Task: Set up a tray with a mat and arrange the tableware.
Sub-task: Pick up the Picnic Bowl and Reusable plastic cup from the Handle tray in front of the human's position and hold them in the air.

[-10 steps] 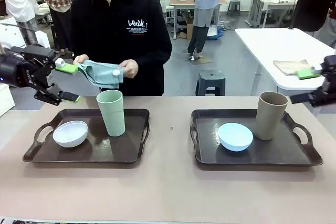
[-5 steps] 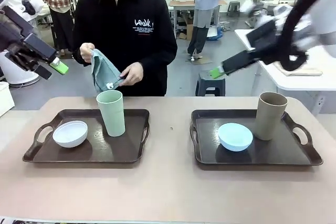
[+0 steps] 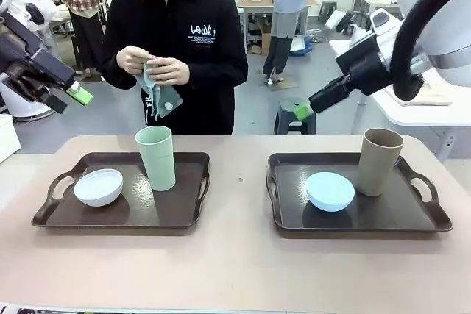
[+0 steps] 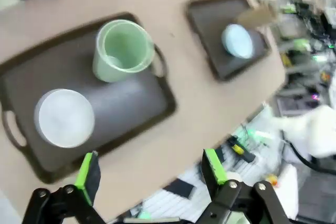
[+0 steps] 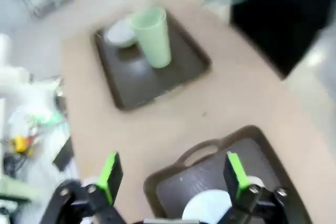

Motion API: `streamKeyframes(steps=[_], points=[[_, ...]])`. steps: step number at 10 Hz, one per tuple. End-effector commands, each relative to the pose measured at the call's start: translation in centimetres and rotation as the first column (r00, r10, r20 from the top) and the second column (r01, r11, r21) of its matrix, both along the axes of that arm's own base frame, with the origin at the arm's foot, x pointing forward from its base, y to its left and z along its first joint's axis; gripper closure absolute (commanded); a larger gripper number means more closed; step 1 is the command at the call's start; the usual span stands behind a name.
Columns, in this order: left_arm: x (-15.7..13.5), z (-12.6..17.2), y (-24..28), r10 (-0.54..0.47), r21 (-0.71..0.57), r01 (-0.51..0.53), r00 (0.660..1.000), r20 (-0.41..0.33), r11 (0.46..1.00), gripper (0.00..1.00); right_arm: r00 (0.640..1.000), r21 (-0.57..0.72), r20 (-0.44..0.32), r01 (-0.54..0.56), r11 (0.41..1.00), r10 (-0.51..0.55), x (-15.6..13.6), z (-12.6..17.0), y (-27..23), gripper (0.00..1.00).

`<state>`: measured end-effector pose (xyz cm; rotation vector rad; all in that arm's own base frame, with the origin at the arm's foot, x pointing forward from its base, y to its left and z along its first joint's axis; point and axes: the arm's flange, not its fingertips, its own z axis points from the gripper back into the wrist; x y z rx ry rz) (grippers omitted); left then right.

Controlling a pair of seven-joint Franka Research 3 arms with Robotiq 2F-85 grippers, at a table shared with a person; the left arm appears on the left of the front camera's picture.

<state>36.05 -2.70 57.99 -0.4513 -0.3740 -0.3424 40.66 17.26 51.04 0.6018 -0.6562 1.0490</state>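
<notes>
- The table [image 3: 235, 273] is seen with a bare near strip; two dark trays are set side by side on it, well apart.
- On the left tray [image 3: 118, 224], a white bowl [image 3: 98, 187] is placed toward the left handle.
- A pale green cup [image 3: 156, 157] stands upright to the right of that bowl and a little farther back, not touching it.
- On the right tray [image 3: 360, 229], a light blue bowl [image 3: 330, 190] is placed near the middle.
- A tan-brown cup [image 3: 380, 161] stands upright just beside it, toward the right handle.
- The left gripper [image 4: 149, 171] is held high off the table's left side. Its jaws are spread wide and nothing is held between them. In the left wrist view the left tray is seen below it, blurred.
- The right gripper [image 5: 173, 174] is held in the air above the far side of the right tray. Its jaws are likewise parted and empty. In the right wrist view the tray's handle and the blue bowl are seen beneath it.
- At the far side a person in a black top is standing, and a folded grey-blue cloth [image 3: 158, 95] is held at chest height in both of the person's hands [image 3: 171, 71], above and behind the green cup, clear of the table.
</notes>
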Motion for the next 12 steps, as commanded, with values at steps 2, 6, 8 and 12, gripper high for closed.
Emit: streamKeyframes(steps=[2, 6, 8, 12], points=[[4.4, -2.2, -0.8, 0.125, 0.291, -0.095, 0.988, -0.086, 0.952, 0.0, 0.874, -0.061, 0.004, -0.485, 0.872, 0.486, 7.6, -5.0, 6.5, 0.0], [5.4, -4.5, 0.3, 0.129, 0.32, -0.098, 0.989, -0.076, 0.942, 0.0, 0.867, -0.013, 0.019, -0.498, 0.867, 0.498, 8.3, -8.2, 10.4, 0.0], [5.4, -4.5, 0.3, 0.129, 0.32, -0.098, 0.989, -0.076, 0.942, 0.0, 0.867, -0.013, 0.019, -0.498, 0.867, 0.498, 8.3, -8.2, 10.4, 0.0], [7.7, -6.3, 0.8, 0.142, 0.429, -0.063, 0.978, -0.155, 0.901, 0.0, 0.816, -0.047, 0.238, -0.531, 0.846, 0.526, 10.2, -10.1, 14.7, 0.0]])
